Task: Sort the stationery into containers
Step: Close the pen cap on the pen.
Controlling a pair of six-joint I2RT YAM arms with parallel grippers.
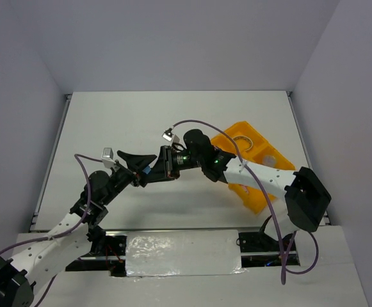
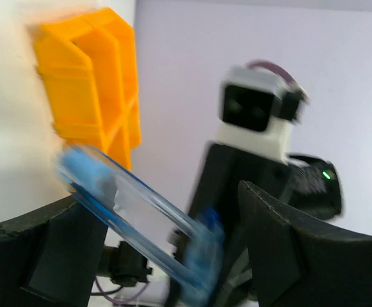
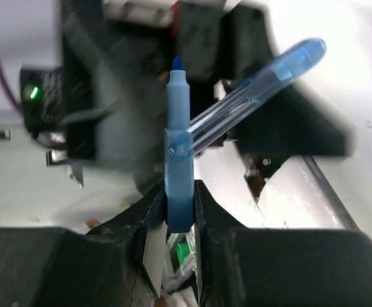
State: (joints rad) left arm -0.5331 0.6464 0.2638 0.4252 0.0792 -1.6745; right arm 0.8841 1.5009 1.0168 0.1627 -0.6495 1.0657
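Note:
My right gripper (image 1: 157,167) (image 3: 180,195) is shut on the blue pen-like piece (image 3: 179,173), which stands tip up between its jaws above the table's middle. A clear bluish tube, like a pen cap (image 3: 256,89), juts from it at a slant. My left gripper (image 1: 136,169) (image 2: 173,217) faces the right one, jaws wide open, and the clear tube (image 2: 131,208) crosses the gap between them, with the blue piece (image 2: 202,256) at its lower end. The orange-yellow tray (image 1: 257,199) lies on the right and also shows in the left wrist view (image 2: 89,83). A tan ring (image 1: 242,141) lies in its far compartment.
The right arm (image 1: 262,176) reaches across the tray and hides its middle. The right wrist camera block (image 2: 257,109) is close in front of my left gripper. White walls close the table at the back and sides. A foil-covered strip (image 1: 182,252) lies at the near edge.

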